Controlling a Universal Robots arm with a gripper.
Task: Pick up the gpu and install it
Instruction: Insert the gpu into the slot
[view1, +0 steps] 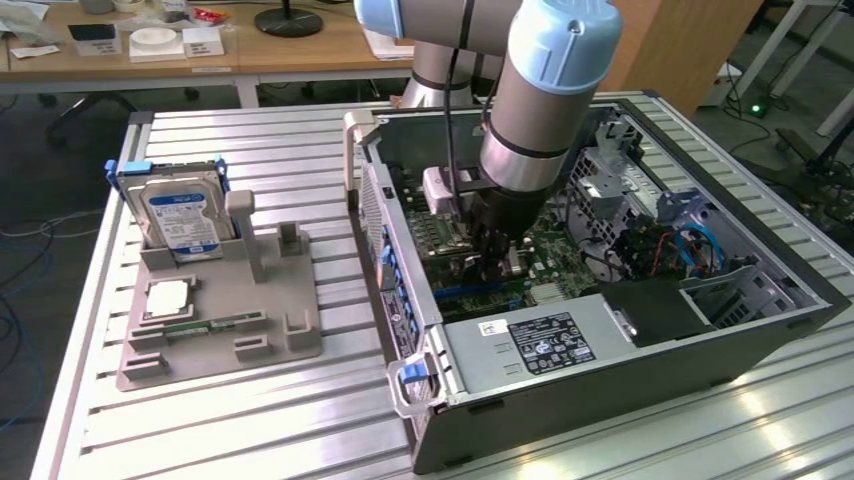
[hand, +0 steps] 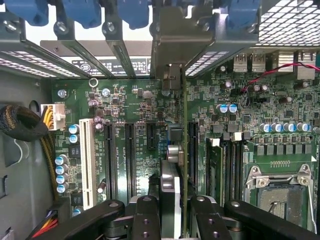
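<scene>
No small print on any label can be read

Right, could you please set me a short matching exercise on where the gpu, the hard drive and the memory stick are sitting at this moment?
Things:
1. gpu
2. hard drive
3. memory stick

Places:
A. lying flat on the grey holder
B. gripped edge-on between the jaws, over the motherboard inside the computer case
C. standing upright at the grey holder's back

Pairs: 1-B, 2-C, 3-A
</scene>
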